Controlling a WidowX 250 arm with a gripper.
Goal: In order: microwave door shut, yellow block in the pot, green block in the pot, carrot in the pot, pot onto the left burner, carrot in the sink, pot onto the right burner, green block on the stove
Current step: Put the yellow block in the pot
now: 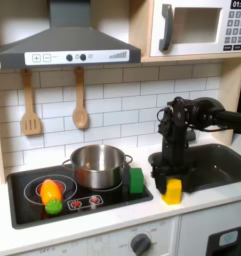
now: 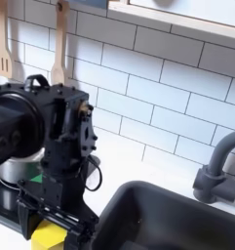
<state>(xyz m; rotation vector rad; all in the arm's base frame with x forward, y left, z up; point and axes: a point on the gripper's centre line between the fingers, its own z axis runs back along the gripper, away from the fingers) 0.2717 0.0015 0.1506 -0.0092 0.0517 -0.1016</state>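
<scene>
The yellow block (image 1: 172,191) (image 2: 47,237) stands on the white counter between the stove (image 1: 22,205) and the sink (image 1: 220,166). My gripper (image 1: 172,178) (image 2: 53,227) hangs straight down over it, open, with a black finger at each side of the block's top. The steel pot (image 1: 97,166) sits on the burner at the first exterior view's right. The green block (image 1: 137,180) stands beside the pot at the stove's edge. The carrot (image 1: 52,192) lies on the other burner. The microwave door (image 1: 197,25) looks shut.
Two wooden utensils (image 1: 80,108) hang on the tiled wall under the range hood (image 1: 67,50). The black faucet (image 2: 218,166) curves over the sink basin (image 2: 168,217) at the second exterior view's right. The arm's black body (image 2: 36,122) rises over the counter.
</scene>
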